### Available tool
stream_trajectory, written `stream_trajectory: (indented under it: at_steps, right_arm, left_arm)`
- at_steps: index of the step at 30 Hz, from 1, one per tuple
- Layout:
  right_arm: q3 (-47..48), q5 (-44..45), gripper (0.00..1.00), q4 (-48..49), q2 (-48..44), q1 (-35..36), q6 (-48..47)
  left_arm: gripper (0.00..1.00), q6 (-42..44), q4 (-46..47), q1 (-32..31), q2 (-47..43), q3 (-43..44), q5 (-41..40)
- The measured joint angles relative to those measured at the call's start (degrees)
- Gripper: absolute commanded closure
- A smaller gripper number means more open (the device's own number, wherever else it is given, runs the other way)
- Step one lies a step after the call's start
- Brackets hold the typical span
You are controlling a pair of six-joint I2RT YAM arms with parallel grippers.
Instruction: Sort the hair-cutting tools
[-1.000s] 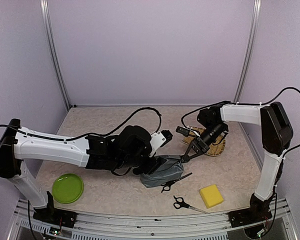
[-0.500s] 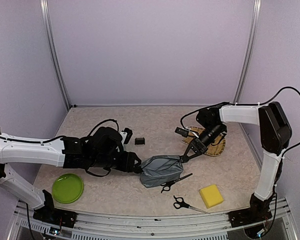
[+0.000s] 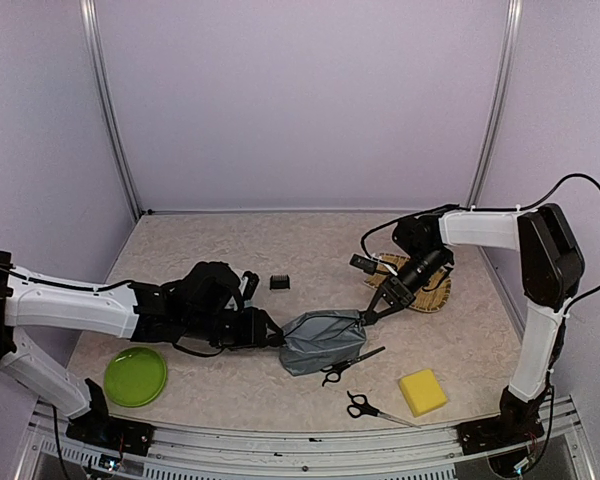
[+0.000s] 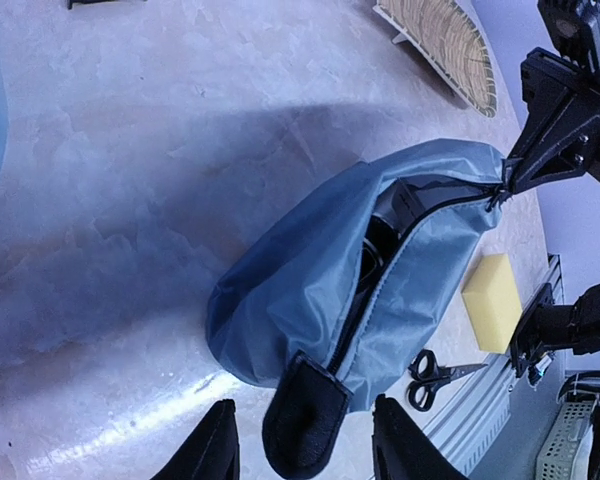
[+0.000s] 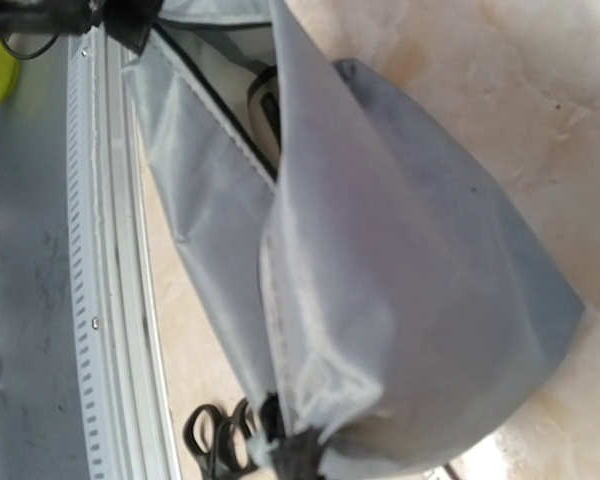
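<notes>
Pinching the grey pouch [image 3: 322, 340], right hand [image 3: 365, 317]; left hand [image 4: 302, 452] spread astride its black tab [image 4: 300, 410].

Clipper [image 4: 388, 225] in pouch [image 4: 310, 290], just ahead of L claw [image 4: 305, 408], mostly hidden by fabric; scissors [image 5: 212, 445] beside R claw [image 3: 365, 316] cut off by btm edge.

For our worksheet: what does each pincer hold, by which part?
Right pincer pinches the grey pouch by its end corner. Left pincer holds nothing: open astride the opposite end's black tab.
</notes>
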Motion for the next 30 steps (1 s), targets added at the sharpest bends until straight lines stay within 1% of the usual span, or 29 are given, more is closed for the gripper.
stream_trajectory:
  at_steps: [3, 5, 8, 10, 12, 17, 20, 21, 26, 30]
  right_arm:
    - [-0.2, 0.0, 1.0, 0.0, -0.1, 0.2, 0.0]
    - [-0.2, 0.0, 1.0, 0.0, -0.1, 0.3, 0.0]
    - [-0.2, 0.0, 1.0, 0.0, -0.1, 0.3, 0.0]
    - [-0.2, 0.0, 1.0, 0.0, -0.1, 0.3, 0.0]
    - [-0.2, 0.0, 1.0, 0.0, -0.1, 0.3, 0.0]
    - [-0.2, 0.0, 1.0, 0.0, -0.2, 0.3, 0.0]
    - [-0.2, 0.0, 1.0, 0.1, -0.3, 0.3, 0.0]
    - [-0.2, 0.0, 1.0, 0.1, -0.3, 0.3, 0.0]
    - [0.1, -0.7, 1.0, -0.5, -0.5, 0.3, -0.4]
    - [3.1, -3.8, 1.0, -3.2, -0.7, 0.3, -2.6]
  left_arm:
    - [0.61, -0.7, 1.4, 1.3, 1.0, -0.2, 1.0]
    - [0.61, -1.0, 1.7, 1.7, 1.5, -0.2, 1.5]
    - [0.55, -1.4, 2.0, 1.7, 1.7, -0.2, 2.2]
    - [0.53, -1.7, 2.1, 1.7, 1.8, -0.2, 2.8]
    - [0.57, -2.1, 2.1, 1.6, 1.9, -0.2, 3.1]
    - [0.81, -3.1, 2.0, 1.0, 2.3, -0.2, 3.8]
    - [0.98, -3.5, 2.1, 1.0, 2.3, -0.2, 3.8]
    - [1.0, -3.7, 2.1, 1.0, 2.3, -0.3, 3.8]
    - [1.0, -2.7, 0.8, 1.3, 1.3, -0.2, 3.0]
    - [1.0, -1.7, -5.0, 1.8, -5.6, -0.3, -1.4]
